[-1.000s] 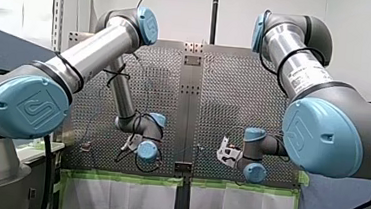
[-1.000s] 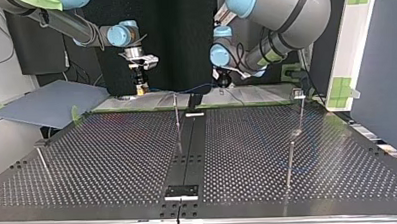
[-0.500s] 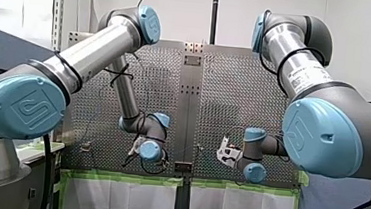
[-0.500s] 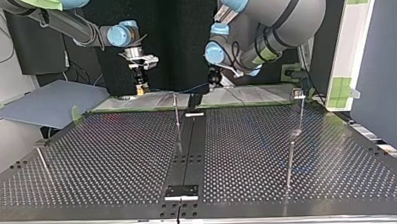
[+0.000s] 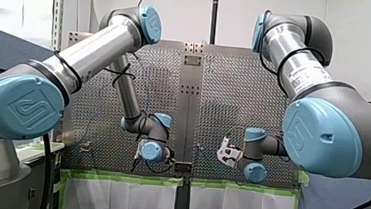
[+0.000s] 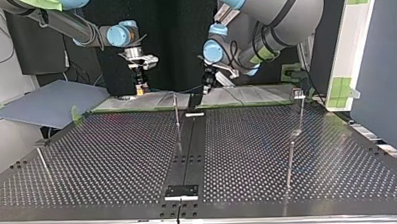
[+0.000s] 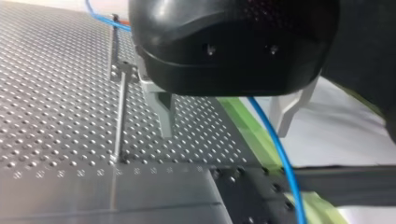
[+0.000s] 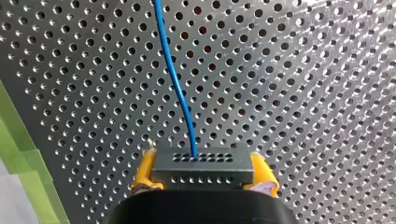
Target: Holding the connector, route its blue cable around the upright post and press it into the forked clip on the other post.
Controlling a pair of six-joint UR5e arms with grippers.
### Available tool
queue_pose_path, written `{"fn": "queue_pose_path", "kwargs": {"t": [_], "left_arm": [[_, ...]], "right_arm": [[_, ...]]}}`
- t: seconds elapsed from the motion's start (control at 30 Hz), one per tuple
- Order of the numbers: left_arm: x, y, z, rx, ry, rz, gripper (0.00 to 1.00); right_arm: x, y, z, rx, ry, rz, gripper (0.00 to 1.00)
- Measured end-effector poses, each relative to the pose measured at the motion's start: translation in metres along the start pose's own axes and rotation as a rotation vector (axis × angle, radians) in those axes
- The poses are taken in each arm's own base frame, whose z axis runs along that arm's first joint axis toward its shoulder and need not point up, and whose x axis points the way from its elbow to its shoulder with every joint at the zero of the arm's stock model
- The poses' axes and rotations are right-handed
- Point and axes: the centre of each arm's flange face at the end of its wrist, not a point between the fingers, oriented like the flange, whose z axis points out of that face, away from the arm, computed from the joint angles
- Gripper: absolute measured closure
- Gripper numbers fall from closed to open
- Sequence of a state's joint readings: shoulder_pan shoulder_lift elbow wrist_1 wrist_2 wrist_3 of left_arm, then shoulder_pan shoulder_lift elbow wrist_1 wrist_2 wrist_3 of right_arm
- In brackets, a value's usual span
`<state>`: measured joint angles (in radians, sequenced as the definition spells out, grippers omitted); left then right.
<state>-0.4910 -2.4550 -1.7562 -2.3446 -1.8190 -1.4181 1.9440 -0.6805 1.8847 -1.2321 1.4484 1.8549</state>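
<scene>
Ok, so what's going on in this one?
My right gripper is shut on the connector, yellow pads either side, and the blue cable runs out of it over the perforated table. My left gripper is open, with the cable passing loosely between its fingers, beside the thin upright post. The cable does not look routed round the post yet.

Position change recorded for one arm only. My left arm's black gripper with metal fingers [image 6: 206, 84] now stands further toward the top view's left than a second ago, closer to the thin upright metal post [image 6: 176, 113]. In the front view its blue-capped wrist joint [image 5: 150, 151] sits at about the same height but nearer the plain grey central strip [image 5: 188, 109]. The visible stretch of thin blue cable [image 7: 268, 126] leading to it reads shorter in the top view.
</scene>
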Motion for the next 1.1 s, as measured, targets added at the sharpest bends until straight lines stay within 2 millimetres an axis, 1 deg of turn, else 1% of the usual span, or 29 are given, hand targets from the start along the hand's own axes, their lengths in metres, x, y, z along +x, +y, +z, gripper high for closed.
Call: {"fn": "queue_pose_path", "kwargs": {"t": [0.27, 0.53, 0.83, 1.1], "left_arm": [[-0.003, -0.008, 0.001, 0.052, -0.028, -0.075, 0.00], [-0.009, -0.021, 0.000, 0.099, -0.053, -0.145, 0.00], [-0.019, -0.030, 0.003, 0.103, -0.112, -0.227, 0.00], [-0.028, -0.037, 0.007, 0.100, -0.126, -0.294, 0.00]], "right_arm": [[0.000, 0.000, 0.001, 0.005, -0.001, -0.002, 1.00], [-0.003, -0.002, -0.002, 0.002, -0.033, -0.042, 1.00], [-0.005, 0.002, -0.005, -0.010, -0.063, -0.078, 1.00], [-0.005, 0.003, -0.005, -0.005, -0.065, -0.086, 1.00]]}}
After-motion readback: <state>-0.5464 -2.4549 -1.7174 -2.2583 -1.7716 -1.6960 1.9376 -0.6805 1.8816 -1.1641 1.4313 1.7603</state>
